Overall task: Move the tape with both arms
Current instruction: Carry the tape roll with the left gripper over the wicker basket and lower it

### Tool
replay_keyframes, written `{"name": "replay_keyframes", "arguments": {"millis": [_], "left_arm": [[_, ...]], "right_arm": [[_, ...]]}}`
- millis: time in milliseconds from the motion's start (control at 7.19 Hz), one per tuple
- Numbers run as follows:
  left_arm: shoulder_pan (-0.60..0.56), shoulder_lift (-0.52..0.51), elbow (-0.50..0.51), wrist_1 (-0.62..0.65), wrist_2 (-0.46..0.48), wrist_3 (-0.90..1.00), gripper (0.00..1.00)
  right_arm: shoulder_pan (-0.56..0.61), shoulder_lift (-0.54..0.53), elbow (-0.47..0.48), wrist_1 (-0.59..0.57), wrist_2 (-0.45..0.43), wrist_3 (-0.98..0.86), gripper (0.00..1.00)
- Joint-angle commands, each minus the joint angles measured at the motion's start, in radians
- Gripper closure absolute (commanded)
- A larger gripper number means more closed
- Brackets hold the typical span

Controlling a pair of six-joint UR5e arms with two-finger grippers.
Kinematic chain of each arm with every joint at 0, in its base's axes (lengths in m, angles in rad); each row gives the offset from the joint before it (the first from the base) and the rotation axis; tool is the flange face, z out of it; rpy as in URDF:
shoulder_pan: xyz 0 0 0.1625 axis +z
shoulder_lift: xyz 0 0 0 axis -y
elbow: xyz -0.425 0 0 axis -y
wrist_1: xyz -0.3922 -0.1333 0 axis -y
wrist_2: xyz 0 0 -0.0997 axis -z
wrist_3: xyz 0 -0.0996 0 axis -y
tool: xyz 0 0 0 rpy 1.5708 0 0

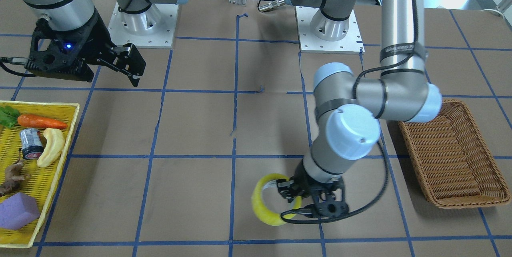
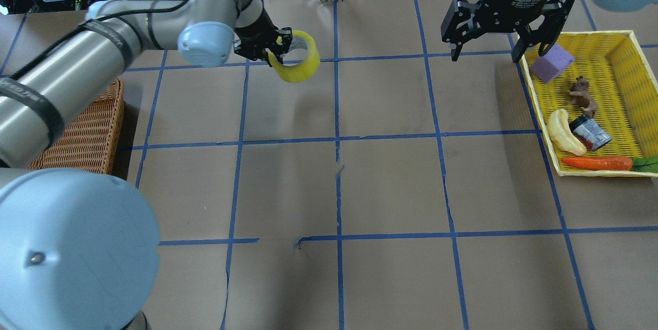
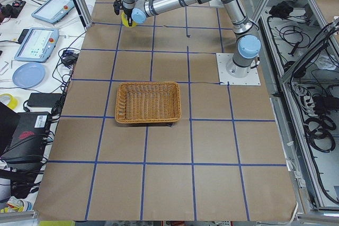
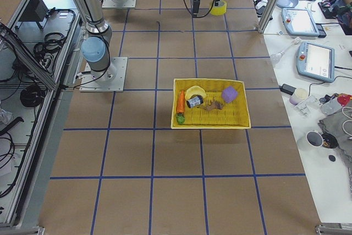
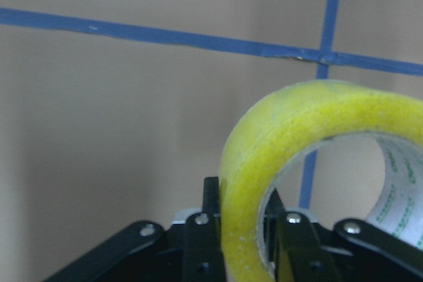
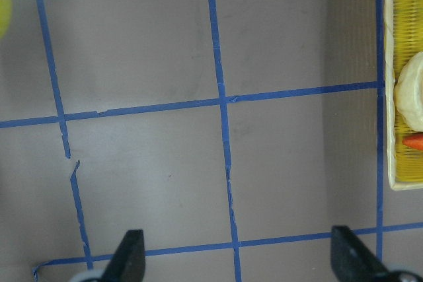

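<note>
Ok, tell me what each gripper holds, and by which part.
Left gripper grips the tape by its wall, one finger inside the core, one outside. Right gripper is open, holding nothing.

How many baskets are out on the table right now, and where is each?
2. A brown wicker basket sits empty on the robot's left side. A yellow basket, partly filled, sits on its right side. No other basket shows in any view.

Tape (image 2: 300, 65) in left tool (image 2: 274, 48), far side of table (image 2: 390, 176); basket (image 2: 87, 134) left, tray (image 2: 617, 78) right.
</note>
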Motion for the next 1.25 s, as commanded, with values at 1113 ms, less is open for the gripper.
{"name": "replay_keyframes", "arguments": {"millis": [1113], "left_arm": [[0.771,0.076,-0.191,0.004,0.032,1.066,1.00]], "right_arm": [[0.000,0.001,0.000,-0.002,-0.001,0.000,0.00]]}}
